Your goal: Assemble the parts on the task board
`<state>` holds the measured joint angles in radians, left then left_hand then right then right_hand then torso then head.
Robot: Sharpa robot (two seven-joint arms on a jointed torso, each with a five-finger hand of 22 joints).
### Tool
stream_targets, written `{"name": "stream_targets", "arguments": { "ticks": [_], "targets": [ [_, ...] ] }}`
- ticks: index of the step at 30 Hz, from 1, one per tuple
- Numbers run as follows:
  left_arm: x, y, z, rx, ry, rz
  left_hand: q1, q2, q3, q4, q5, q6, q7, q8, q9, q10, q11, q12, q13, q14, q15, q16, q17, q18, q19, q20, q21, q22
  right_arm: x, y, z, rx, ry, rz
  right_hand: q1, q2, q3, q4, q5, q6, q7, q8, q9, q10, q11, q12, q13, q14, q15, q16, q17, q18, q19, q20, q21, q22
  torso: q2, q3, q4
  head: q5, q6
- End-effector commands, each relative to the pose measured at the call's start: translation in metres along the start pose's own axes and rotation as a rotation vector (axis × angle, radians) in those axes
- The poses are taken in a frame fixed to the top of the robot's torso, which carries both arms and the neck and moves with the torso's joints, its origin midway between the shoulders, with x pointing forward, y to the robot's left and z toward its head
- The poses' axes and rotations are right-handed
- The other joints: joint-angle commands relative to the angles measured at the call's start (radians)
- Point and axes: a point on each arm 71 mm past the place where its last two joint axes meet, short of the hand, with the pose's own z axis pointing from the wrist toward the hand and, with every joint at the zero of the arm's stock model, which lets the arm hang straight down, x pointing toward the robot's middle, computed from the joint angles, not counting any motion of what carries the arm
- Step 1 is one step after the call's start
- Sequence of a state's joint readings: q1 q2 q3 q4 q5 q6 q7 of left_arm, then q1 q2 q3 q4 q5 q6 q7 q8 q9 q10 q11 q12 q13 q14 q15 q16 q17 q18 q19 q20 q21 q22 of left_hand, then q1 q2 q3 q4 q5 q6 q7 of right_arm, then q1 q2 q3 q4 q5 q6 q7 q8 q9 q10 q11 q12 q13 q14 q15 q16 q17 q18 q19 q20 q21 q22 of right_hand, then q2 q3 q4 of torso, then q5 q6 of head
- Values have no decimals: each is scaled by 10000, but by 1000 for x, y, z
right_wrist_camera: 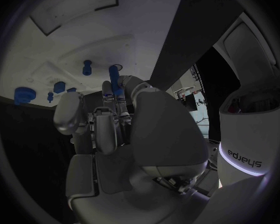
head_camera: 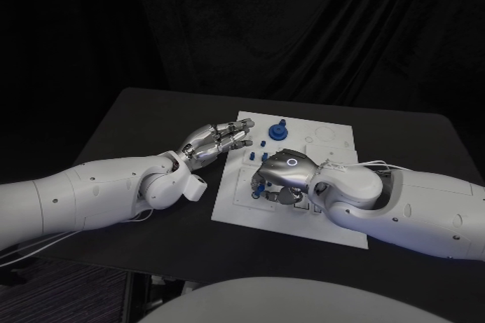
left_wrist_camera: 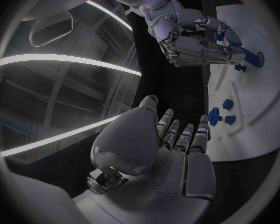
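Observation:
The white task board point(head_camera: 336, 142) lies in the middle of the black table. My right hand point(head_camera: 284, 172) is curled down over the board's near part and pinches a long blue peg point(right_wrist_camera: 115, 81) between its fingers; the peg point(left_wrist_camera: 247, 56) pokes out past the fingertips towards the board. My left hand point(head_camera: 216, 142) hovers at the board's left edge with fingers stretched out and nothing in them. A blue knob point(head_camera: 280, 131) stands at the board's far middle. Small blue parts point(head_camera: 262, 143) lie just in front of it.
More small blue pieces point(left_wrist_camera: 227, 104) sit on the board point(left_wrist_camera: 267, 92) between the two hands. A white cable point(head_camera: 379, 165) runs along my right forearm. Bare black tabletop point(head_camera: 132, 120) surrounds the board, with dark curtain behind.

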<state>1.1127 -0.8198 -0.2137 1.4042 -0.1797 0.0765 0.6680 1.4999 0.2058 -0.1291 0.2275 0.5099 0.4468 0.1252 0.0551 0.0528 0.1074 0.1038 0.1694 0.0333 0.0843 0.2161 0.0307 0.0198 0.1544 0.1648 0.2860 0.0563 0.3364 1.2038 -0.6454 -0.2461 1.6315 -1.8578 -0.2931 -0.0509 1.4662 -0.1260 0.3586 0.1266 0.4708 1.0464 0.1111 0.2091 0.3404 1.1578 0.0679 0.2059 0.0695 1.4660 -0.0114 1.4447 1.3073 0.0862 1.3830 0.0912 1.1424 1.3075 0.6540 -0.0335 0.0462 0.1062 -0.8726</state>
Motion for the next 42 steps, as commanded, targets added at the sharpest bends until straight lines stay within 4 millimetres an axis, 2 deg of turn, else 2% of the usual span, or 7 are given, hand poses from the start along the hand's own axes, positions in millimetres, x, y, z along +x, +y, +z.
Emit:
{"name": "stream_targets", "arguments": {
  "ticks": [1, 7, 14, 19, 30, 42],
  "targets": [
    [2, 0, 1, 107, 129, -139, 1, 74, 19, -41, -59, 49, -7, 28, 7, -25, 25, 22, 1, -82, 21, 25, -11, -153, -62, 27, -28, 15, 4, 0, 0, -22, 199, -129, 44, 46, -17, -48, 30, 131, 58, 32, 3, 39, -2, -18, 13, 338, 65, 28, 698, -13, 16, 74, -4, 1508, 5, 0, 4, -12, 0],
    [2, 0, 1, 96, 127, -137, -2, 71, 18, -45, -81, 45, -3, 25, 5, -33, 30, 18, 0, -79, 33, 28, -9, -152, -61, 34, -28, 10, 4, -1, 0, -14, 147, -138, 38, 46, -18, -46, 29, 132, 56, 31, 5, 42, -3, -20, 13, 336, 63, 26, 695, -14, 19, 74, 3, 1510, 4, 0, -3, 30, 0],
    [3, 1, 2, 90, 149, -149, -5, 73, 18, -44, -82, 39, -2, 24, 4, -36, 31, 16, -1, -78, 36, 29, -8, -152, -63, 36, -29, 5, 4, -1, 1, -46, 122, -128, 20, 51, -22, -41, 27, 140, 49, 30, 16, 70, -10, -20, 18, 328, 59, 13, 677, -9, 10, 75, -11, 1506, 3, 2, -8, 3, 0],
    [3, 2, 3, 82, 179, -170, -6, 75, 18, -44, -86, 31, -1, 22, 3, -42, 32, 8, -2, -83, 38, 28, -9, -152, -69, 37, -31, -9, 4, 2, 1, -115, 106, -104, 14, 53, -24, -40, 26, 144, 46, 30, 21, 81, -13, -19, 21, 329, 57, 16, 682, -10, 14, 75, -1, 1508, 12, -3, 10, -16, 0],
    [4, 3, 2, 50, 201, -199, -8, 79, 20, -42, -94, 26, 1, 21, 3, -43, 34, 10, -2, -82, 42, 29, -9, -153, -64, 38, -30, -1, 5, 5, 2, -177, 127, 126, -2, 52, -30, -54, 26, 154, 33, 22, 47, 163, -38, -11, 37, 331, 41, 19, 691, -9, 16, 71, 12, 1510, 10, -5, -4, 27, 0],
    [4, 4, 2, 26, 208, -223, -13, 91, 24, -39, -117, -6, -3, 13, -2, -67, 34, -17, -8, -83, 51, 31, -9, -154, -67, 41, -31, -12, 6, 5, 2, -90, 255, 237, 2, 50, -27, -63, 28, 140, 35, 10, 49, 171, -39, -14, 39, 326, 38, 11, 679, -3, 5, 69, -10, 1504, 9, -5, 16, -13, 0]
  ]
}}
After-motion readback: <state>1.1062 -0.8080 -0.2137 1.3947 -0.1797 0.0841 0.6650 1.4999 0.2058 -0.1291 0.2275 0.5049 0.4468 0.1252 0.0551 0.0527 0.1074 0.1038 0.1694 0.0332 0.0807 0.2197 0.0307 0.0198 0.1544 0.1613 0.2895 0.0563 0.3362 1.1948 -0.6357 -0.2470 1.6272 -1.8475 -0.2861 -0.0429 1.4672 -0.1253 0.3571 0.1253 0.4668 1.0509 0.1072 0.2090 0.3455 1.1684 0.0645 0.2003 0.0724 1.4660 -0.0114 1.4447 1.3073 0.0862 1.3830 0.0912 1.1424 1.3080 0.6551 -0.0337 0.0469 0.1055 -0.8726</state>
